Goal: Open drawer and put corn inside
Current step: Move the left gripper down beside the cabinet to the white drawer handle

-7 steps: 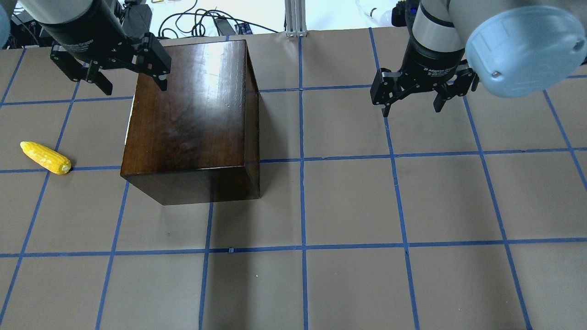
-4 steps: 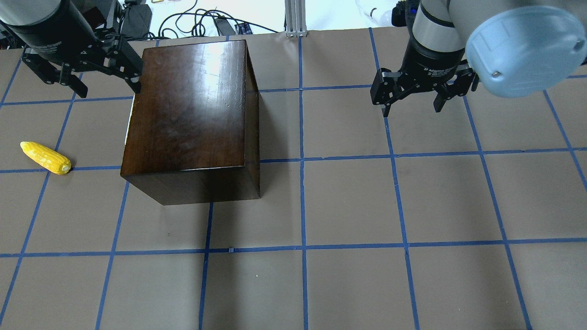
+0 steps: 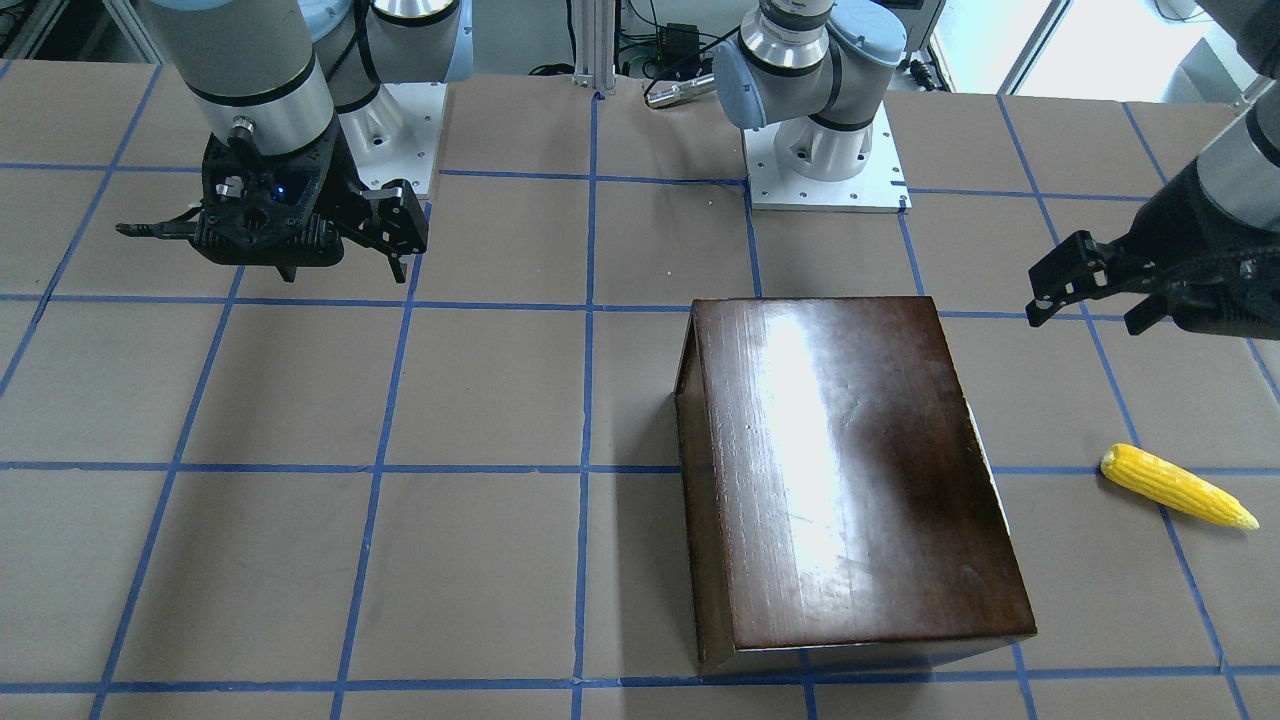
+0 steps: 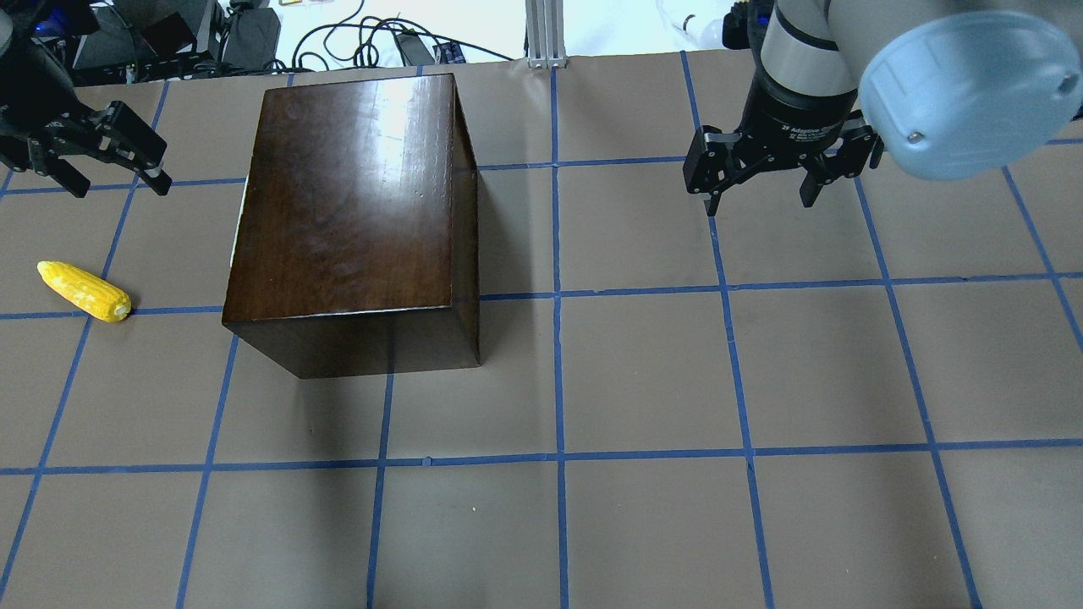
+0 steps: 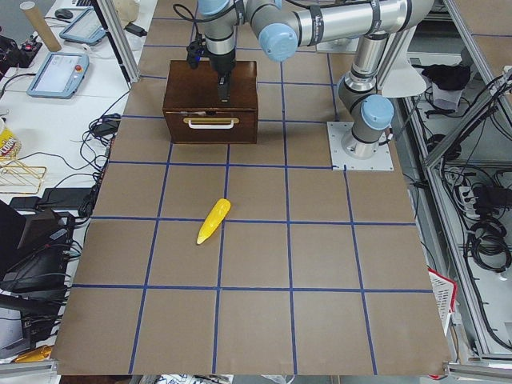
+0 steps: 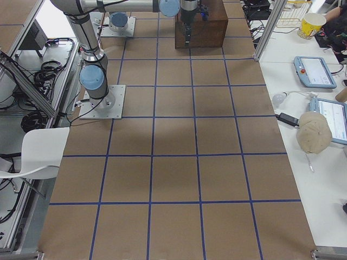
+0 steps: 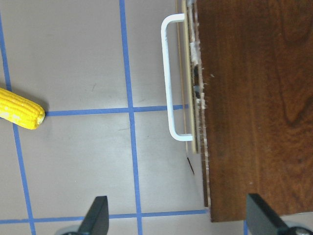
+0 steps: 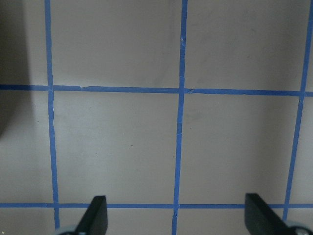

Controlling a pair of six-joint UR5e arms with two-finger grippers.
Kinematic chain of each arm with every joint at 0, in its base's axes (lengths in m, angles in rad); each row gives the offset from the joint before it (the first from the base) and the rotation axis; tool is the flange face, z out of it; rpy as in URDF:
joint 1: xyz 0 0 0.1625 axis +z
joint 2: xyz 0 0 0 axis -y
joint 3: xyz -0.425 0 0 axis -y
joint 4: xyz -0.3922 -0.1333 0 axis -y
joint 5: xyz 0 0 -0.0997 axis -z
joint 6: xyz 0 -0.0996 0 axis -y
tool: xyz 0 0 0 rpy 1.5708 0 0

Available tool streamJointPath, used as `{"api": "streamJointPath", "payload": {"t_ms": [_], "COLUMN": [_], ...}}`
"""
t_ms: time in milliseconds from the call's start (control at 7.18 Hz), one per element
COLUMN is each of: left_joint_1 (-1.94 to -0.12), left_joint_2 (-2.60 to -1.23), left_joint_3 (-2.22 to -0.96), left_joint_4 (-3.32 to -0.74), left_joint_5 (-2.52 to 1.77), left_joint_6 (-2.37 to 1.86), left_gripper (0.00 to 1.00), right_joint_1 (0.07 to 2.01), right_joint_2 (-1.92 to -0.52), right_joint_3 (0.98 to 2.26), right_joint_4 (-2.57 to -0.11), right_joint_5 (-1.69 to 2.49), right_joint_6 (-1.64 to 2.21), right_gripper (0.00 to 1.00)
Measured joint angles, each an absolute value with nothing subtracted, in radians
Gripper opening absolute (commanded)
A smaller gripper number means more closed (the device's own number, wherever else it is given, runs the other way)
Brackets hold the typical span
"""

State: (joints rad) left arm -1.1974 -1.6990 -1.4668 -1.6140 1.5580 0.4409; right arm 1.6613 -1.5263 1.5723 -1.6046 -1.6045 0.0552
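The glossy dark-brown wooden box (image 4: pixel 355 194) stands left of the table's middle, but right of it in the front view (image 3: pixel 850 470). Its drawer (image 5: pixel 210 128) is shut; its front faces the robot's left and carries a white handle (image 7: pixel 168 83). The yellow corn (image 4: pixel 85 290) lies on the table left of the box, apart from it, but right of it in the front view (image 3: pixel 1178 486), and at the left wrist view's edge (image 7: pixel 19 115). My left gripper (image 4: pixel 101 165) is open and empty, above the table left of the box and behind the corn. My right gripper (image 4: pixel 759 196) is open and empty, far right.
The table (image 4: pixel 643 372) is brown with a blue tape grid. Cables and gear (image 4: pixel 381 38) lie beyond its far edge. The arm bases (image 3: pixel 825 150) are bolted at the robot's side. The right wrist view shows only bare table (image 8: pixel 122 147).
My left gripper has moved left, from over the box's far left corner to above the table beside it. The right gripper, box and corn have not moved.
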Motion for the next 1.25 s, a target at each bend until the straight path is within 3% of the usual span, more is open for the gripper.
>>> {"api": "streamJointPath", "payload": {"t_ms": [696,1253], "left_joint_1": [-1.11,-1.109], "left_joint_2": [-1.858,-1.91], "left_joint_3": [-1.471,-1.494], "left_joint_4": [-1.543,-1.499], "left_joint_5": [1.483,1.425], "left_joint_6": [0.666,0.661], "left_gripper": [1.0,1.0], "right_joint_1": [1.661,1.661], "right_joint_2": [-1.526,-1.526], "right_joint_3": [1.572,1.572], "right_joint_4": [-1.605,-1.605], "right_joint_5": [-1.605,-1.605], "right_joint_6": [0.055,0.055], "right_gripper": [1.0,1.0]}}
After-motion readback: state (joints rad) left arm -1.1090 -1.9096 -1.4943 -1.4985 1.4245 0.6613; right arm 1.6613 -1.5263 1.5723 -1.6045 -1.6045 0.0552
